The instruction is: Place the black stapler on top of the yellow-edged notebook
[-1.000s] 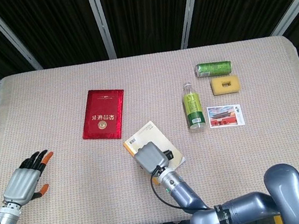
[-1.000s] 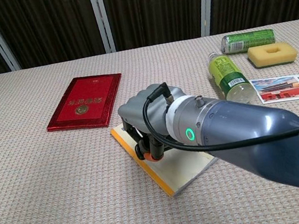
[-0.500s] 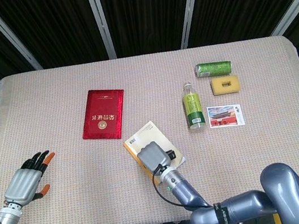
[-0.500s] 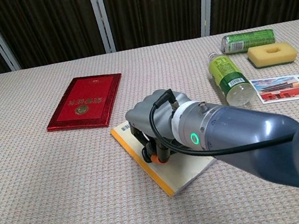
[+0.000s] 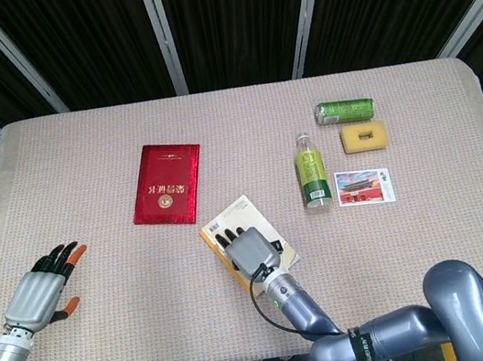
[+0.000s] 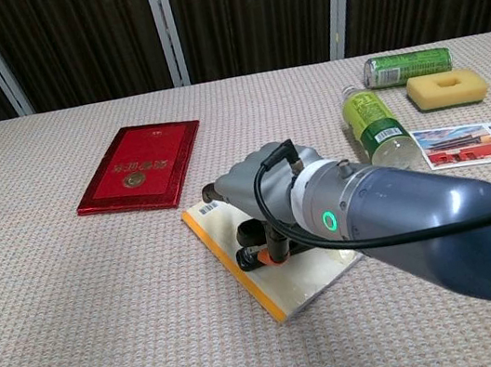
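Note:
The yellow-edged notebook (image 5: 239,212) (image 6: 304,279) lies at the front middle of the table. My right hand (image 5: 250,252) (image 6: 268,178) hovers low over it, its fingers now stretched out toward the far left. The black stapler (image 6: 250,233) (image 5: 280,250) lies on the notebook under the palm, mostly hidden, with the orange-tipped thumb beside it. The fingers no longer wrap around it. My left hand (image 5: 45,292) rests at the table's front left with its fingers spread and nothing in it.
A red booklet (image 5: 166,183) lies left of the notebook. To the right are a green bottle (image 5: 311,171) on its side, a green can (image 5: 345,110), a yellow sponge (image 5: 364,136) and a postcard (image 5: 366,186).
My right hand's fingers have uncurled from the stapler and stretched out, and the hand has shifted slightly to the right over the notebook. The left hand has not moved.

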Tool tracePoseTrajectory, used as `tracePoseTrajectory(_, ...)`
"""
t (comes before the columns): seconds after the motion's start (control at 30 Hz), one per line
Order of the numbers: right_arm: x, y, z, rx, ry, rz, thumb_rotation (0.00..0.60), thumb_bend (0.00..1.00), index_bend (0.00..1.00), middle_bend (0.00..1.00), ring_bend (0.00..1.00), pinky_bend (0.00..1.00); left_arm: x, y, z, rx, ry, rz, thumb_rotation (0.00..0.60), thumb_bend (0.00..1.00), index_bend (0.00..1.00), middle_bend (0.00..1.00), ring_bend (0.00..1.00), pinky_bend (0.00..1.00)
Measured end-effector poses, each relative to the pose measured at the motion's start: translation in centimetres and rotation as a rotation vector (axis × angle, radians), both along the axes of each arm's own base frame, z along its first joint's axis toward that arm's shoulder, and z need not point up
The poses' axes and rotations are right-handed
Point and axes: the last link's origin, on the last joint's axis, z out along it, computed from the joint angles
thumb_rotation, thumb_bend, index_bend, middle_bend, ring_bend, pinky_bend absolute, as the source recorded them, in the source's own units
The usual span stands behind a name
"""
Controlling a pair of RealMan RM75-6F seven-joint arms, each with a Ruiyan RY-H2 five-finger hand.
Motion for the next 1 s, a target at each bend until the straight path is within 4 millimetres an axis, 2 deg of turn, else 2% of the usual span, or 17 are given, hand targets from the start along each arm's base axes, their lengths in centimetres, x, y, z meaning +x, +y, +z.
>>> tracePoseTrajectory(0.07,0.0,0.2,0.5,-0.009,0.01,-0.003,0.6,0.29,0.0,0.01,0.13,0.37,0.0,0.0,0.1,0.001,-0.002,-0.002,0.6,0.34,0.0,0.0,0.0,0.17)
tracePoseTrajectory(0.17,0.0,0.9,1.9,-0.035,0.019,-0.009,0.6,0.27,0.0,0.0,0.07,0.27,0.0,-0.1,0.3,0.01,-0.009,-0.005,0.6,0.34,0.0,0.0,0.0,0.17)
tracePoseTrajectory(0.33,-0.9,3.1,6.1,-0.094,-0.007,-0.027,0.6,0.25,0.0,0.0,0.0,0.08,0.1,-0.2,0.9,0.031,-0.021,-0.009,0.6,0.33,0.0,0.0,0.0,0.16)
tracePoseTrajectory(0.43,-2.7,4.5,9.3,-0.16,-0.025,-0.042,0.6,0.23,0.0,0.0,0.0,0.01,0.1,-0.4,1.2,0.049,-0.026,-0.015,0.6,0.33,0.0,0.0,0.0,0.16)
tracePoseTrajectory(0.53,-5.7,5.7,12.1,-0.26,-0.042,-0.053,0.6,0.2,0.0,0.0,0.0,0.0,0.3,-0.7,1.5,0.069,-0.031,-0.029,0.6,0.33,0.0,0.0,0.0,0.15)
tracePoseTrajectory(0.7,-12.2,9.1,16.3,-0.405,-0.098,-0.103,0.6,0.19,0.0,0.0,0.0,0.0,0.5,-0.9,1.7,0.1,-0.022,-0.047,0.6,0.33,0.0,0.0,0.0,0.14)
tracePoseTrajectory(1.0,-23.0,13.3,21.7,-0.59,-0.252,-0.296,0.6,0.19,0.0,0.0,0.0,0.0,1.0,-1.9,2.6,0.175,-0.032,-0.075,0.6,0.33,0.0,0.0,0.0,0.12)
